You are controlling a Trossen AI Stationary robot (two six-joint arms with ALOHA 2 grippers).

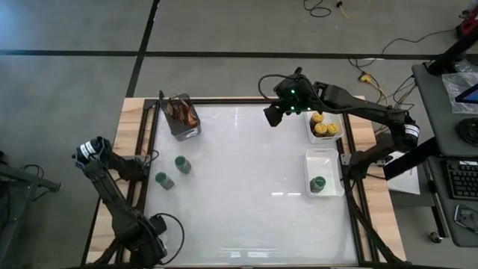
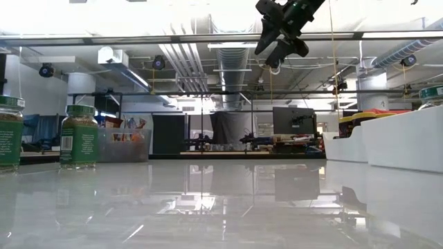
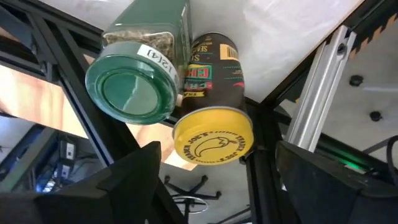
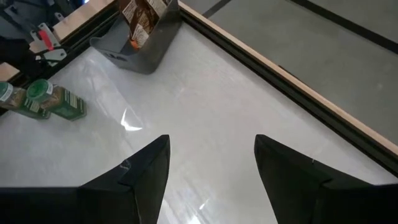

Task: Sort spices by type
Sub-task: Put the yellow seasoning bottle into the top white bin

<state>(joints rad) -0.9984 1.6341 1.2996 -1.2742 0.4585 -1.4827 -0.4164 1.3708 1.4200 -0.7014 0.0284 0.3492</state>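
Two green-lidded spice jars (image 1: 182, 164) (image 1: 163, 180) stand upright on the table's left part; the low view shows them (image 2: 78, 135) (image 2: 8, 131) at its left. The far white tray (image 1: 327, 128) holds yellow-lidded jars (image 1: 323, 127). The near white tray (image 1: 324, 173) holds one green-lidded jar (image 1: 318, 184). My right gripper (image 1: 272, 116) (image 4: 211, 174) hangs open, high over the table's far middle (image 2: 280, 38). My left gripper (image 1: 88, 152) (image 3: 217, 186) is open beyond the table's left edge. Its wrist view shows a green-lidded jar (image 3: 130, 84) and a yellow-lidded jar (image 3: 211, 134) ahead of the fingers, untouched.
A grey bin of brown printed packets stands at the table's far left. Black frame rails and wooden boards (image 1: 133, 142) border the table. The white tabletop (image 1: 246, 172) between the jars and the trays is bare.
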